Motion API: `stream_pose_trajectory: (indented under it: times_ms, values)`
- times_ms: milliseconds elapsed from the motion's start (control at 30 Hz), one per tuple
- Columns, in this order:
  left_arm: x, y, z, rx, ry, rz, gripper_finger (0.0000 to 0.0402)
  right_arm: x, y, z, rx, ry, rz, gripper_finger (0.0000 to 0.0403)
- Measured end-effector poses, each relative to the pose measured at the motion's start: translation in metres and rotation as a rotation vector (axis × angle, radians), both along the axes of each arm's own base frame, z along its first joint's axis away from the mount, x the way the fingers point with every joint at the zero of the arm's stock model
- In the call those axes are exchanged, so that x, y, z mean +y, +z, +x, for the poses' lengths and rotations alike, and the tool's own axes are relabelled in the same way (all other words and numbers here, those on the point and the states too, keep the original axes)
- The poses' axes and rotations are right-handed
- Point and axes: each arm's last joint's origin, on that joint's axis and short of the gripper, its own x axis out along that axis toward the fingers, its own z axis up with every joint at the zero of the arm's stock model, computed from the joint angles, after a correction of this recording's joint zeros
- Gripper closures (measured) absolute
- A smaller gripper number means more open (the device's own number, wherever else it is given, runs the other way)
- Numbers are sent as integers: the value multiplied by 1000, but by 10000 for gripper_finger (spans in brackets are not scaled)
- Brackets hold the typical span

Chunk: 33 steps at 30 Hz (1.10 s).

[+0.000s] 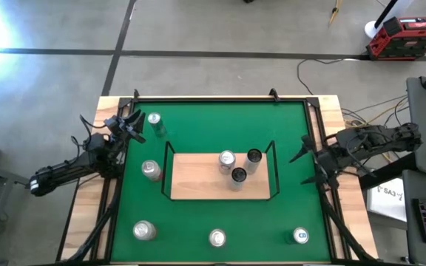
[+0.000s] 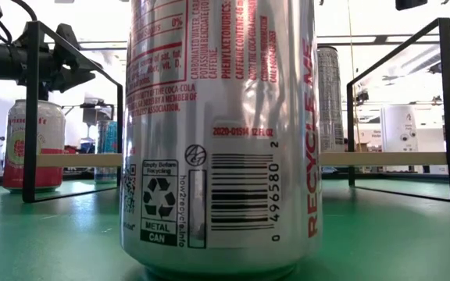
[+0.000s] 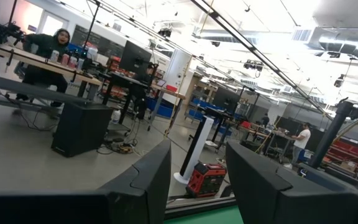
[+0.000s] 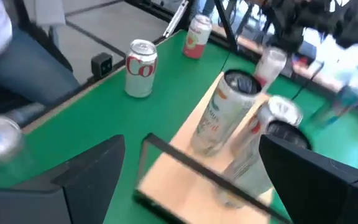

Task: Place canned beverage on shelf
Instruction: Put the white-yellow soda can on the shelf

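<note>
shelf [image 1: 198,177]: we are seeing it lying mid-table [image 1: 198,122], three cans [image 1: 237,167] standing on its right half | loose cans [image 1: 151,170]: five standing around it on the green | left pincer [image 1: 133,124]: hovering at left edge, fingers partly open, empty | right pincer [image 1: 304,159]: hovering at right edge, spread wide, empty

Green table [image 1: 198,214] bears shelf [image 1: 198,177] and loose cans [image 1: 144,230].

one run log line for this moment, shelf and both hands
shelf: three cans on board | left hand: partly open, empty, far-left table edge | right hand: open, empty, right edge | off shelf: five cans on green table
</note>
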Motion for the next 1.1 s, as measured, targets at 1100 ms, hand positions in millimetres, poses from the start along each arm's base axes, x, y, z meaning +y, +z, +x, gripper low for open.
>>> stream_pose_trajectory:
  times_ms: [1100]
  values:
    - [0, -1, 0, 10, -1, -3, 264, 47, -41, 56, 1044, -464, 509, 39]
